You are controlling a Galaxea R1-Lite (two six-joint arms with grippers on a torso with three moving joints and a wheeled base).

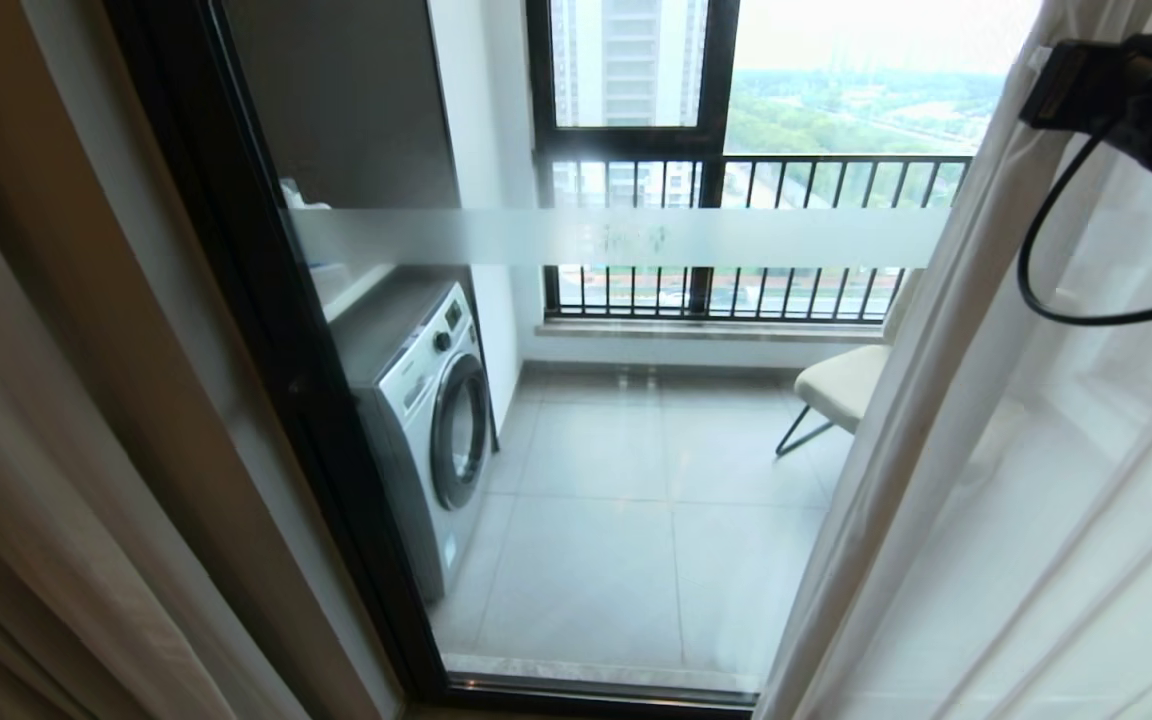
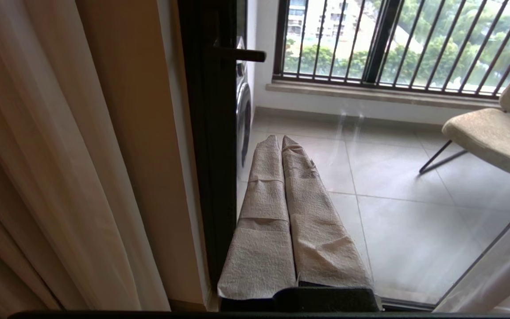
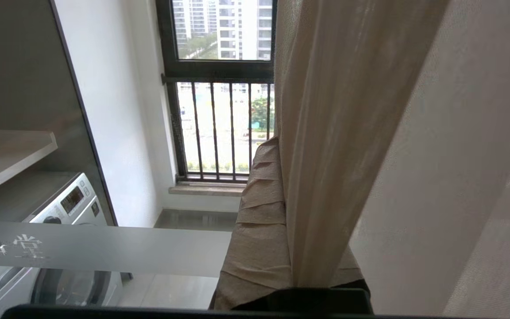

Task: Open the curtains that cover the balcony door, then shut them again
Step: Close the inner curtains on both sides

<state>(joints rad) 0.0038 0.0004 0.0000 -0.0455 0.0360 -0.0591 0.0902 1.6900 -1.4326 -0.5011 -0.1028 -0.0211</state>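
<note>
Right arm: raised high on the right, at the sheer curtain (image 1: 936, 420).
Right claw (image 3: 281, 177): clamped on that curtain's edge.
Left claw (image 2: 281, 146): closed, empty, low near the balcony door (image 1: 266, 300).

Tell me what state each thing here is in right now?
Sheer white curtain: drawn aside to the right, glass uncovered.
Cream-beige curtain: bunched at the left.
Balcony door: shut.
Washing machine: door closed.
Right end effector: shut on the sheer white curtain.
Left end effector: shut, empty.

Daylight fills a balcony with a grey tiled floor (image 1: 636, 500) and white wall (image 1: 481, 150). A washing machine (image 1: 431, 420) stands left, a cream chair (image 1: 841, 385) right, before a barred window (image 1: 736, 200).
</note>
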